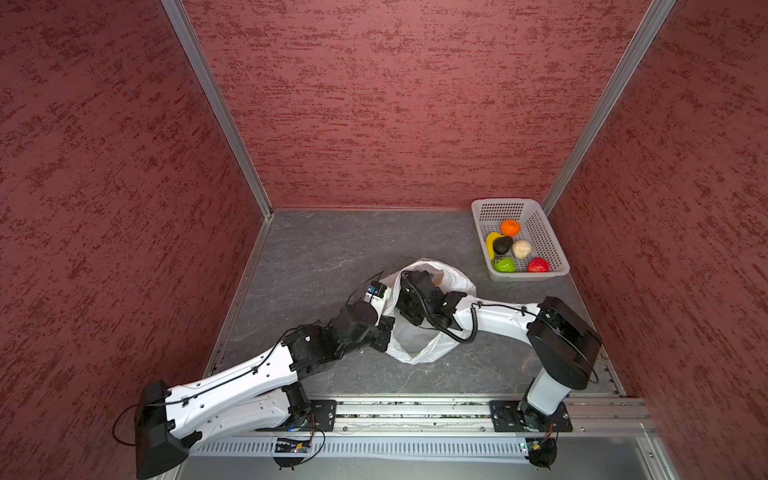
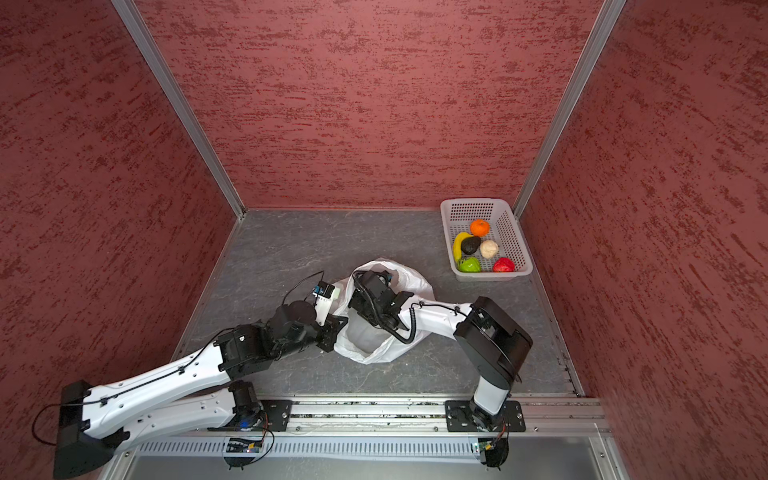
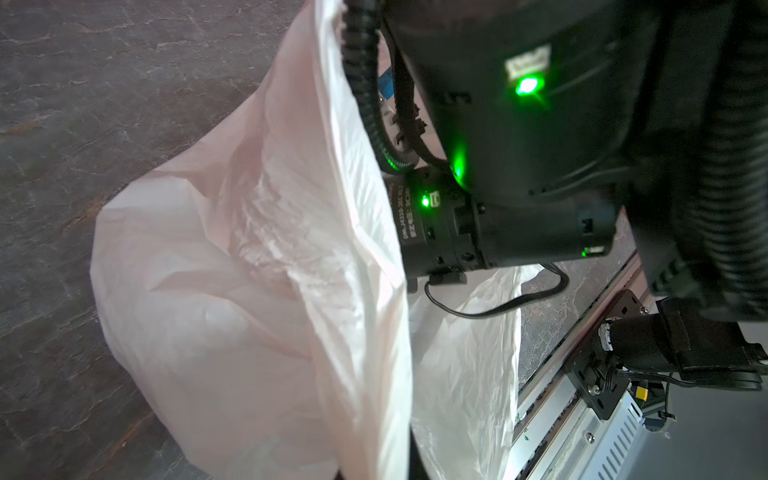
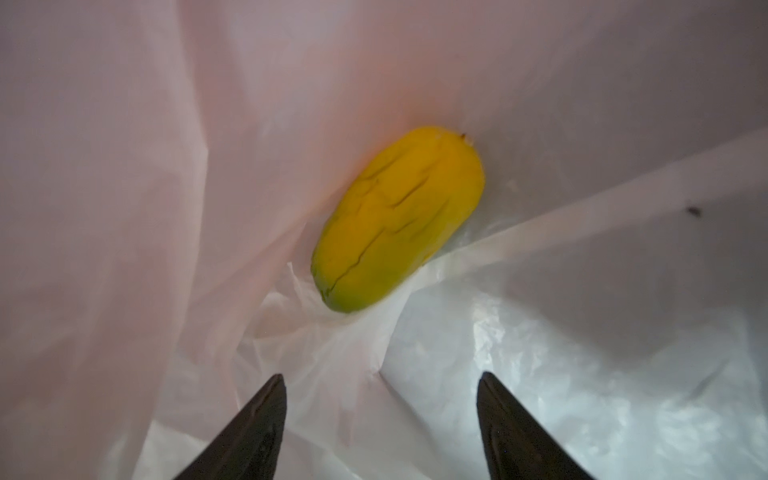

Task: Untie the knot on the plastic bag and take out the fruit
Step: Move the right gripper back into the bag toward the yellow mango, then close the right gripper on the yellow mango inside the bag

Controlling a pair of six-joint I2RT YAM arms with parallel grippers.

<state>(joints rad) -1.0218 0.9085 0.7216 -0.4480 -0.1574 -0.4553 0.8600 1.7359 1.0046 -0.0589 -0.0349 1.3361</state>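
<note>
The white plastic bag (image 1: 415,347) (image 2: 365,338) lies with its mouth open in the middle of the grey floor. No knot shows on it. My left gripper (image 1: 384,332) is shut on the bag's left rim (image 3: 374,374) and holds it up. The right arm's wrist (image 1: 419,291) reaches down into the mouth. Inside, my right gripper (image 4: 381,380) stands open a short way from a yellow-green mango (image 4: 399,220) lying on the bag's bottom. Nothing is between its fingers (image 4: 266,415).
A white perforated basket (image 1: 505,202) stands at the back right corner with an orange (image 1: 510,227), banana (image 1: 491,243), avocado (image 1: 503,245), pale round fruit (image 1: 521,248), green apple (image 1: 504,264) and red apple (image 1: 538,265). Red walls enclose the floor; a rail runs along the front.
</note>
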